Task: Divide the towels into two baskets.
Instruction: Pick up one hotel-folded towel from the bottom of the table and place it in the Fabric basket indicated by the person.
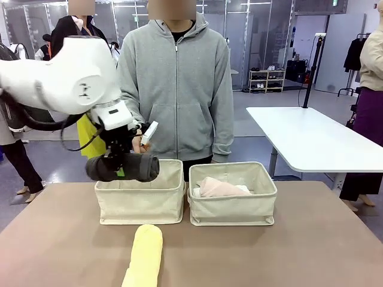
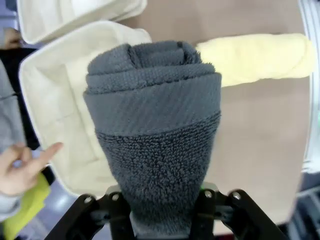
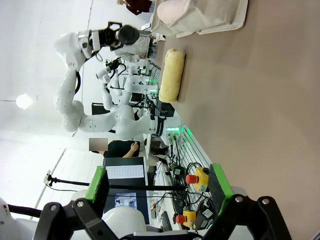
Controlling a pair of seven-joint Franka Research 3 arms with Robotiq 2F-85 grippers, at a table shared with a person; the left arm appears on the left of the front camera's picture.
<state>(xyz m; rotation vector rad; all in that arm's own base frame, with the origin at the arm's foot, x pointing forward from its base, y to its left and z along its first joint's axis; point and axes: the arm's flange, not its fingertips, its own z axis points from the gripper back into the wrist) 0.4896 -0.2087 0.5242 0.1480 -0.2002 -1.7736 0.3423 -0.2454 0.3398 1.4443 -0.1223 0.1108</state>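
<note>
Beyond pale yellow towel (image 1: pixel 143 254) lying end-on at table's (image 1: pixel 299 251) near edge, clamps dark grey towel (image 2: pixel 155 130) in left gripper (image 1: pixel 118 161), long axis along left basket (image 1: pixel 140 203), hovering over its left end, with right gripper (image 3: pixel 159 185) spread, empty.

**Stuff you can't really make out here**

The pale yellow towel (image 1: pixel 145 254) runs off the bottom edge of the front view, so its near end is cut. In the left wrist view, its other end sits behind the dark grey towel (image 2: pixel 155 135), which also buries the fingertips of the left gripper (image 2: pixel 161 215). The near wall of the left basket (image 1: pixel 140 203) blocks its floor. In the right basket (image 1: pixel 233 208), the white towel (image 1: pixel 243 189) is just a sliver behind the pink towel (image 1: pixel 215 188). The person's hand (image 2: pixel 20 167) gets clipped by the left edge.
</note>
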